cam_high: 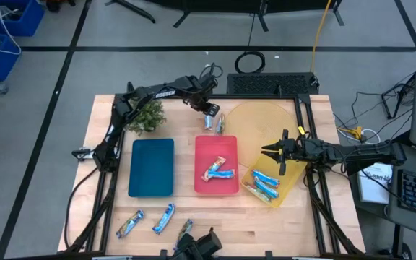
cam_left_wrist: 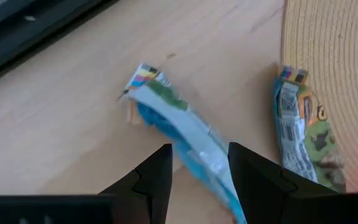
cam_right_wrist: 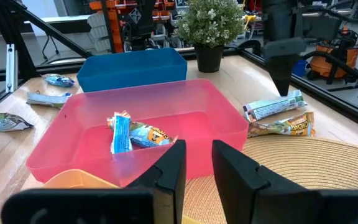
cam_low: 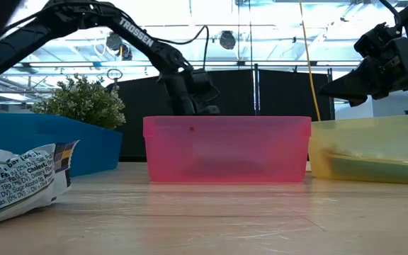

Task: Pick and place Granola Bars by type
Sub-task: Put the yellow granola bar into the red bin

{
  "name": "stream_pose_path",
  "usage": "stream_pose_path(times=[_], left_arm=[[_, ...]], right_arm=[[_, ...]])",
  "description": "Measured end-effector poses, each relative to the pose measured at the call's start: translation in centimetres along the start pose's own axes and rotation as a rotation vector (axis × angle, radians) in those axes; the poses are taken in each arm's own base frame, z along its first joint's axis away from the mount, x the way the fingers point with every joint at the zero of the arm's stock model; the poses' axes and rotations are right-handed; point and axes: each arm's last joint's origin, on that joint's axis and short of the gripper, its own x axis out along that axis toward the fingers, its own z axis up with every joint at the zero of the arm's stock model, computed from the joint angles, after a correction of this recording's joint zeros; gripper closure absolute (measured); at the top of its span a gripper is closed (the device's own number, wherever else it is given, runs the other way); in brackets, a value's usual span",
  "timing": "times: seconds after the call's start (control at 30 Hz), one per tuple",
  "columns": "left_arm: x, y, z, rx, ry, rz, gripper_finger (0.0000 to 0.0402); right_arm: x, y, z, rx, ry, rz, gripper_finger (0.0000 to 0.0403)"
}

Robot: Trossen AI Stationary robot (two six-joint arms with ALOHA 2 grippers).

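Observation:
My left gripper [cam_left_wrist: 201,177] is open at the table's far side [cam_high: 209,113]. It points down, with a finger on each side of a blue and silver granola bar [cam_left_wrist: 179,127] that lies flat on the wood. A second bar with green and orange print [cam_left_wrist: 303,137] lies beside it, on the edge of a woven mat. My right gripper [cam_right_wrist: 197,165] is open by a narrow gap and holds nothing. It hovers over the yellow tray [cam_high: 289,189], which holds several bars [cam_high: 264,184]. Two bars [cam_high: 219,172] lie in the red tray [cam_high: 201,148]. Three bars [cam_high: 163,218] lie near the table's near edge. My left gripper straddles the blue and silver bar's nearer half [cam_left_wrist: 213,171] from above, with the fingers across its length. The bar lies flat on the table. Whether either finger [cam_left_wrist: 253,177] touches the wrapper, I cannot tell.
A blue tray [cam_high: 152,167] sits left of the red one. A small green plant [cam_high: 146,115] stands at the far left, close to my left arm. A round woven mat [cam_high: 266,126] covers the far right. One bar [cam_low: 20,180] lies close to the low camera.

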Motion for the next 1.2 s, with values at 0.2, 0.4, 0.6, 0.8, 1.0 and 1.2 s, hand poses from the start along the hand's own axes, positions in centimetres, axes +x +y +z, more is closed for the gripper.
stream_pose_path(times=[0.2, 0.4, 0.6, 0.8, 1.0, 1.2], left_arm=[[1.7, 0.3, -0.2, -0.007, 0.034, -0.001, 0.0238], [2.2, 0.4, -0.3, 0.042, 0.050, -0.006, 0.0253], [1.9, 0.3, -0.5, 0.141, 0.064, 0.014, 0.0387], [-0.6, -1.5, -0.8, 0.241, 0.017, -0.013, 0.0398], [-7.5, -5.5, -2.4, 0.405, -0.112, -0.037, 0.0399], [-14.1, -11.5, -7.8, 0.714, -0.154, -0.154, 0.0400]], right_arm=[[0.0, 0.0, 0.0, 0.010, 0.000, 0.007, 0.0330], [0.0, 0.1, 0.0, 0.010, 0.002, 0.026, 0.0330], [0.0, 0.1, 0.0, 0.009, 0.003, 0.026, 0.0330], [0.0, 0.1, -0.1, 0.014, 0.011, 0.025, 0.0330], [0.0, 0.1, -0.1, 0.015, 0.010, 0.024, 0.0330], [0.0, 0.1, -0.1, 0.014, 0.010, 0.024, 0.0330]])
